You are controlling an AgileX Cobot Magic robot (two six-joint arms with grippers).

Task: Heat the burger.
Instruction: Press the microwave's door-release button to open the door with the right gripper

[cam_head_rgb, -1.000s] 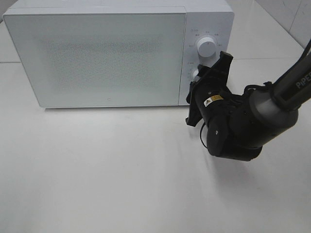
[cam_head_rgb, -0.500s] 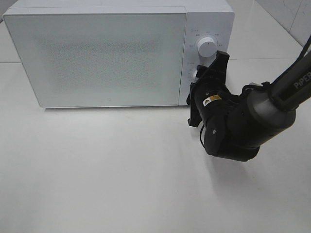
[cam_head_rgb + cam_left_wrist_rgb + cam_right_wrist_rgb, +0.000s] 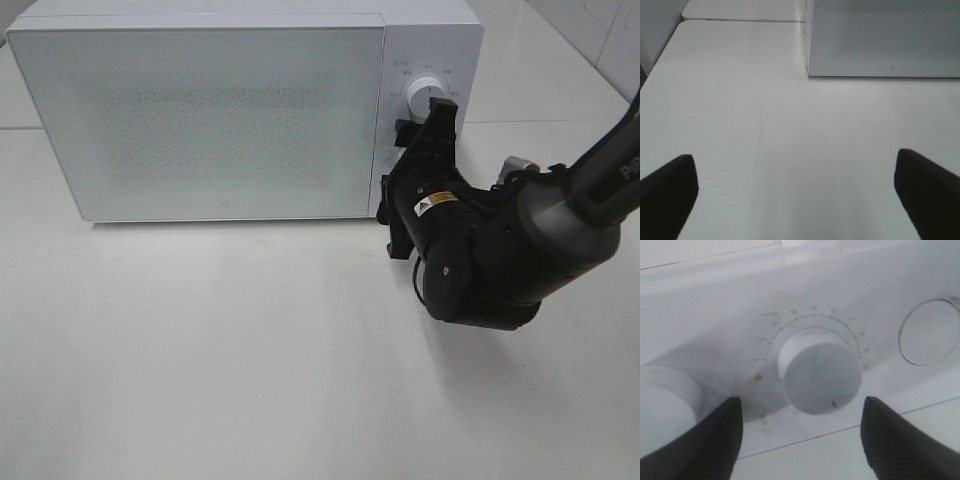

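The burger is hidden; the white microwave (image 3: 200, 110) stands with its door shut. My right gripper (image 3: 420, 135) is open at the microwave's control panel. In the right wrist view its dark fingertips (image 3: 715, 440) stand on either side of the lower white knob (image 3: 820, 371) without touching it, and the gripper (image 3: 800, 412) holds nothing. The upper knob (image 3: 428, 88) shows just above the gripper. My left gripper (image 3: 795, 192) is open and empty, high over the bare table, and is out of the exterior view.
A round button (image 3: 930, 332) sits on the panel beside the lower knob. The upper knob (image 3: 665, 400) shows on the knob's other side. The white table (image 3: 200, 350) spreads in front of the microwave. The microwave's front corner (image 3: 810, 70) faces my left gripper.
My right gripper has moved up along the control panel and closer to it. It now covers the lower knob, which showed beside it before. The door stays shut.
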